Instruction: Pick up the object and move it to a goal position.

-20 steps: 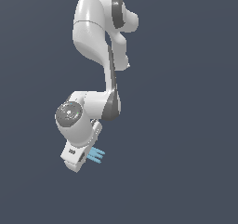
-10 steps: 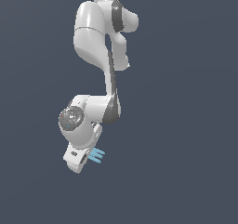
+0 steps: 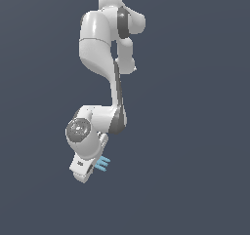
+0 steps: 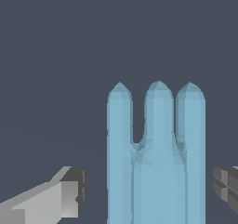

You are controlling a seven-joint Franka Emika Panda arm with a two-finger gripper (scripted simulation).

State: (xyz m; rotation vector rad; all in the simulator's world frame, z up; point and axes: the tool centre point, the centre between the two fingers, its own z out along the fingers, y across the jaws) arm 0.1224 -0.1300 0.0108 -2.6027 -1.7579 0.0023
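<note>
Reaching over the piece, with the pick-up not yet made.
The jaws (image 4: 148, 186) stood spread wide, a clear gap on each side of the light-blue piece (image 4: 155, 158) between them, gripping nothing; lifting and carrying to the goal apparently remained. Three thin pointed bars, joined lower down, poked out just right of the arm's (image 3: 105, 78) end.
</note>
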